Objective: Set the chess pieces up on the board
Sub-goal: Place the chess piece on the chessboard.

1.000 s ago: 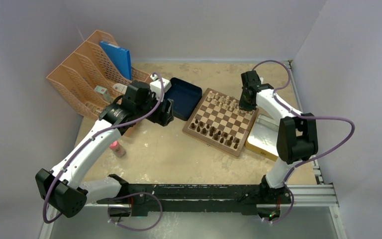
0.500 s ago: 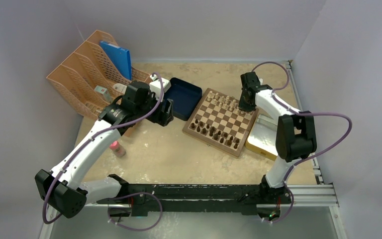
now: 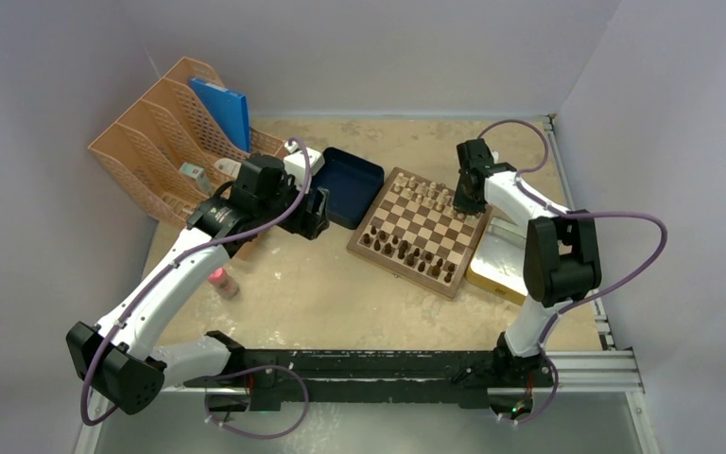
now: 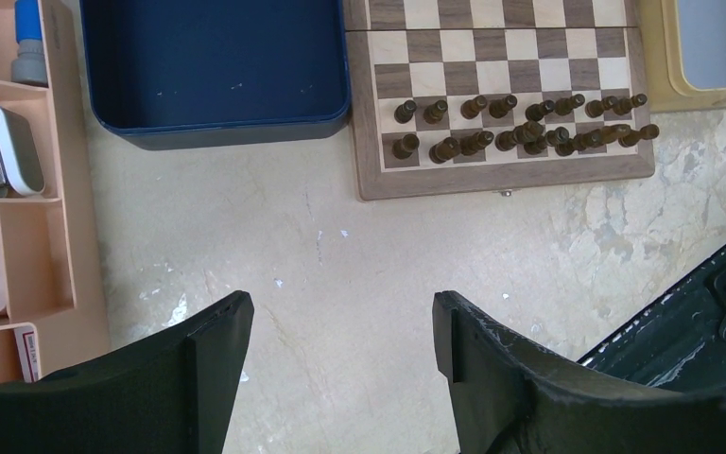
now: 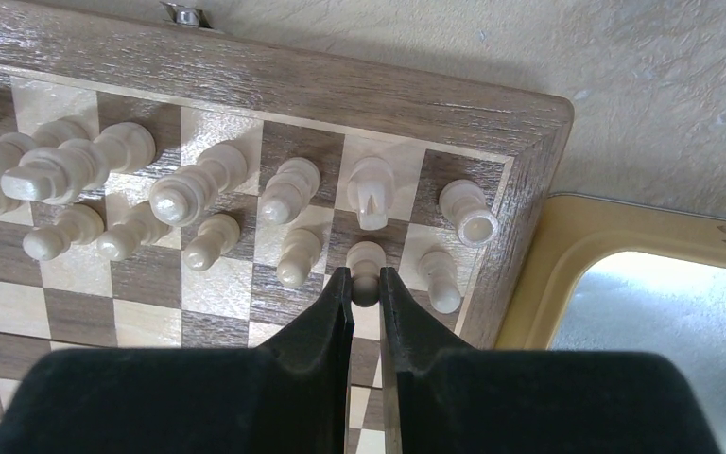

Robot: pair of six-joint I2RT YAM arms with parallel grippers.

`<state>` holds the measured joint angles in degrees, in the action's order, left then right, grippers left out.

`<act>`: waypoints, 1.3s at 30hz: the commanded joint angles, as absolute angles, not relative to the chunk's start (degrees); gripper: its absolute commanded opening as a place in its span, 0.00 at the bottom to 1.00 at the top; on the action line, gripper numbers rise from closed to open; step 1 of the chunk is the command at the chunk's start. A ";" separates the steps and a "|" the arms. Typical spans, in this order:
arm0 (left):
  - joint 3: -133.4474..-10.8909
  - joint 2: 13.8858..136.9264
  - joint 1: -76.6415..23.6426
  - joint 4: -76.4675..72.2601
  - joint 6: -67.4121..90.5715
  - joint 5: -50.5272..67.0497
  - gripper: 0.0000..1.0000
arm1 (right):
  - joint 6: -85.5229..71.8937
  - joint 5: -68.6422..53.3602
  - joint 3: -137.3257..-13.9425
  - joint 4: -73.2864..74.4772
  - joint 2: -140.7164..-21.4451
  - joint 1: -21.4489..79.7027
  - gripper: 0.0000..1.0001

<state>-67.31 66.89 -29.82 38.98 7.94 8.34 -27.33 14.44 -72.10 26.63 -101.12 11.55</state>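
Note:
The wooden checkered board (image 3: 423, 230) lies at the table's middle right; it also shows in the right wrist view (image 5: 529, 123) and the left wrist view (image 4: 501, 180). Several cream chess pieces (image 5: 198, 189) stand in two rows at its far edge. My right gripper (image 5: 366, 284) is shut on a cream pawn (image 5: 366, 257) over the second row near the board's right corner; in the top view the right gripper (image 3: 466, 200) is at the board's far right corner. My left gripper (image 4: 340, 322) (image 3: 314, 213) is open and empty above bare table, left of the board.
Dark brown pieces (image 4: 520, 132) fill the board's near rows. A dark blue tray (image 3: 348, 184) lies left of the board. A yellow-rimmed metal tray (image 3: 501, 260) lies right of it. An orange file rack (image 3: 175, 132) stands at the back left. A pink bottle (image 3: 222, 282) lies near the left arm.
The right arm has barely moved over the board's far right corner. The left arm has not moved.

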 commanded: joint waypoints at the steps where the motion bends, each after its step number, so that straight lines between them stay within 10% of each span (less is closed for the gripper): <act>1: -69.83 65.38 -29.90 38.50 7.83 7.10 0.69 | -26.77 15.22 -72.48 26.24 -101.84 11.38 0.12; 39: -69.57 65.13 -29.93 38.85 7.38 7.21 0.69 | -26.77 15.47 -74.44 27.60 -101.42 11.34 0.12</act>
<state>-67.31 66.87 -29.82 39.11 7.90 7.22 -27.31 14.46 -73.58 27.07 -102.00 11.55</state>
